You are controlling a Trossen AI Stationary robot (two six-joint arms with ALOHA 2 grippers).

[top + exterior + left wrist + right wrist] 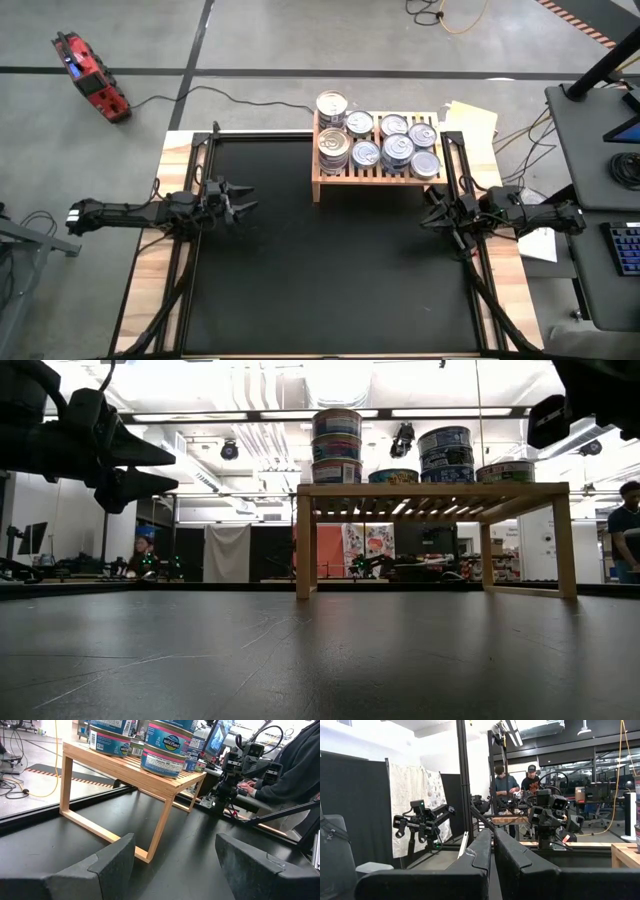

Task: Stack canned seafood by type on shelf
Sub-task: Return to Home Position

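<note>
Cans (360, 123) sit stacked on the shelf (365, 177); the right pincer (430, 212) (pressed together, empty) hangs near its front corner, the spread left pincer (248, 200) well apart.

- You find the shelf (365, 177), a low light-wood rack with a slatted top, standing upright on its short legs, far and right of centre.
- You see all the canned seafood (398, 150) on its top, silver lids up, in a far row and a near row of four places each.
- Your tallest pile is the far-left stack (332, 105), three tins high in the low view.
- Up close, you can read blue labels with a pink band on the nearest tins (166, 750).
</note>
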